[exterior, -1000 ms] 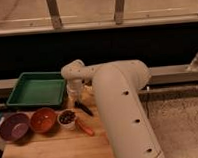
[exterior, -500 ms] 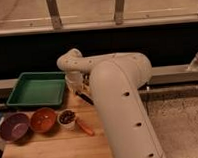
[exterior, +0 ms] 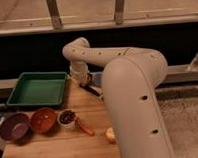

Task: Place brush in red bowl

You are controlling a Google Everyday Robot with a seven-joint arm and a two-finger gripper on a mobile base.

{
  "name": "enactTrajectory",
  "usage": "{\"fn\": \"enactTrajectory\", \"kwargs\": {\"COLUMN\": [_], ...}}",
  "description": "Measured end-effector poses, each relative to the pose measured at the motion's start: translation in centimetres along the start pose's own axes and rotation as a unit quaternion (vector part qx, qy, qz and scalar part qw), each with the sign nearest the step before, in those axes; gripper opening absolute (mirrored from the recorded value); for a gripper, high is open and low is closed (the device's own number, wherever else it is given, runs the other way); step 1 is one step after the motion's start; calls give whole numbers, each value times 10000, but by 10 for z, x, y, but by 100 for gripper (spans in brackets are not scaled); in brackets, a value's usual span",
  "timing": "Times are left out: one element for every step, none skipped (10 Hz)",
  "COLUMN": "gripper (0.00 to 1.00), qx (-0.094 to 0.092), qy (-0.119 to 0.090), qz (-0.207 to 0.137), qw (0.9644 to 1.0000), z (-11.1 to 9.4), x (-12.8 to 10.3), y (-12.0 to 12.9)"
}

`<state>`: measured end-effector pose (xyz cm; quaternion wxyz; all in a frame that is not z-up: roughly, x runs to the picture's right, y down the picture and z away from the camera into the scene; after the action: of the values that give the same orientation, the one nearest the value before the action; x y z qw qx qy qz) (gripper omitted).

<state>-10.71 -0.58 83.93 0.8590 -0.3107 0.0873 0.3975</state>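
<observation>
The robot's white arm (exterior: 133,86) curved over a wooden counter (exterior: 56,146), its claw (exterior: 85,80) raised just right of a green tray (exterior: 38,89) and largely hidden behind the wrist. The claw's fingers were pressed together, and a slim dark brush (exterior: 93,89) slanted out from beneath them, down and to the right above the counter's far edge; whether the brush was pinched in the claw or merely lay under it could not be made out. The red bowl (exterior: 43,120) sat near the counter's front left, well apart from the brush. A purple bowl (exterior: 14,126) stood just to its left, and a small white cup (exterior: 67,117) with dark contents stood close on its right. An orange carrot-like stick (exterior: 85,127) lay beside the cup, and a pale rounded object (exterior: 110,135) lay partly hidden by the arm's broad lower section. A dark wall and railing ran behind the counter.
</observation>
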Motion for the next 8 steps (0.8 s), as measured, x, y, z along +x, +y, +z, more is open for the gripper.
{"fn": "enactTrajectory", "kwargs": {"gripper": [0, 0, 0, 0, 0, 0, 0, 0], "qx": [-90, -153, -195, -228, -288, -371, -440, -508], "qy": [-16, -26, -57, -77, -101, -106, -91, -48], "qz": [-294, -548, -809, -988, -1240, -1492, -1647, -1771], "qw": [9995, 9984, 9965, 9948, 9918, 9880, 9853, 9829], "z": [-17, -30, -46, -56, -66, -71, -72, -72], "x": [-1, -1, -1, -2, -2, -2, -2, -2], "y": [6, 12, 19, 28, 45, 66, 82, 98]}}
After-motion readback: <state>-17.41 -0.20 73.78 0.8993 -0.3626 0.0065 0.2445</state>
